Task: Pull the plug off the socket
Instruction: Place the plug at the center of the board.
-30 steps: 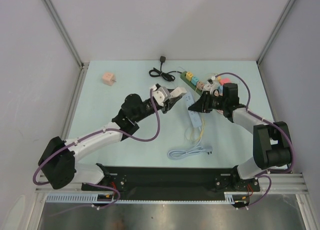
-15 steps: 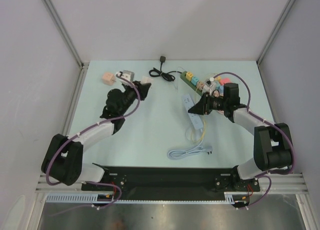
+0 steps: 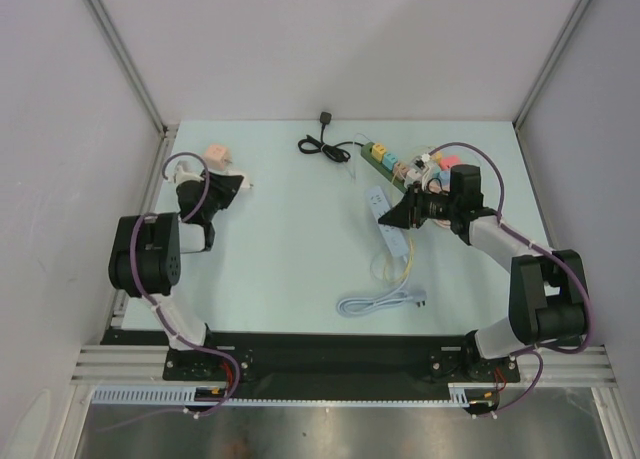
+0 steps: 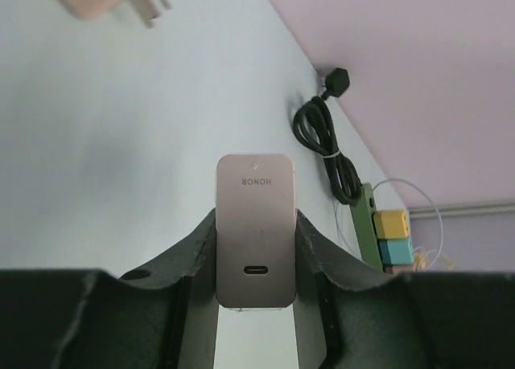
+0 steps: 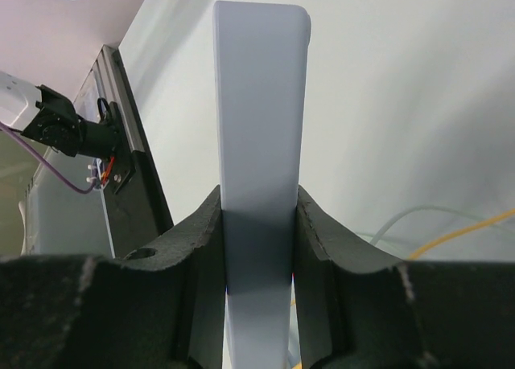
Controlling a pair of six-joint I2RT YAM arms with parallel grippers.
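The plug [image 4: 255, 224], a grey HONOR charger block with a USB-C port, is clamped between the fingers of my left gripper [image 4: 255, 239]. In the top view that left gripper [image 3: 236, 185] is at the far left of the table, well apart from the socket. The socket, a long white power strip [image 3: 386, 222], lies in the middle right. My right gripper [image 3: 402, 217] is shut across the strip's width. In the right wrist view the strip [image 5: 259, 104] runs straight up between the right gripper's [image 5: 257, 224] black fingers. The plug's pins show at its right end in the top view.
A pink cube adapter [image 3: 216, 157] lies just beyond the left gripper. At the back are a coiled black cable [image 3: 325, 145] and a green strip with coloured blocks [image 3: 384, 159]. The white strip's cord coils at the near side [image 3: 385, 301], with a yellow wire [image 3: 405, 264] beside it.
The left arm has swung from the white strip to the far left of the table, carrying the grey plug. The right gripper has stayed shut on the strip.
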